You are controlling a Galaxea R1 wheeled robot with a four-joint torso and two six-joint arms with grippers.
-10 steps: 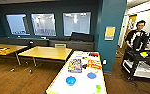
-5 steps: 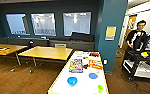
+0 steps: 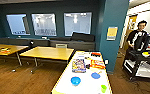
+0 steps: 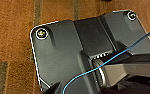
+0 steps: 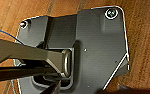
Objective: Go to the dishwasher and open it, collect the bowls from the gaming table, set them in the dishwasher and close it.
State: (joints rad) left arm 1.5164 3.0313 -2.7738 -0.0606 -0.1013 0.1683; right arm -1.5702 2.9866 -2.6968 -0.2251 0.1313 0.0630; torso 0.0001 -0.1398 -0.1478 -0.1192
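The gaming table (image 3: 66,85), long and white-topped with a yellow edge, runs away from me in the lower middle of the head view. Near its front end sits a bright blue bowl (image 3: 75,80). A small green bowl (image 3: 103,88) stands at the front right corner. A flat blue disc (image 3: 95,75) lies between them, a little farther back. The dishwasher is out of view. Both wrist views look down past dark robot plates onto wooden floor (image 4: 11,32).
Two colourful boxes (image 3: 78,65) lie farther back on the white table. Yellow-topped tables (image 3: 47,53) stand to the left, with a dark sofa (image 3: 73,43) behind. A teal pillar (image 3: 112,35) rises at the right. Beyond it stands a person (image 3: 138,35) behind a black cart (image 3: 141,62).
The whole head view has shifted slightly, and the white table shows a little farther right. Nothing on it has moved.
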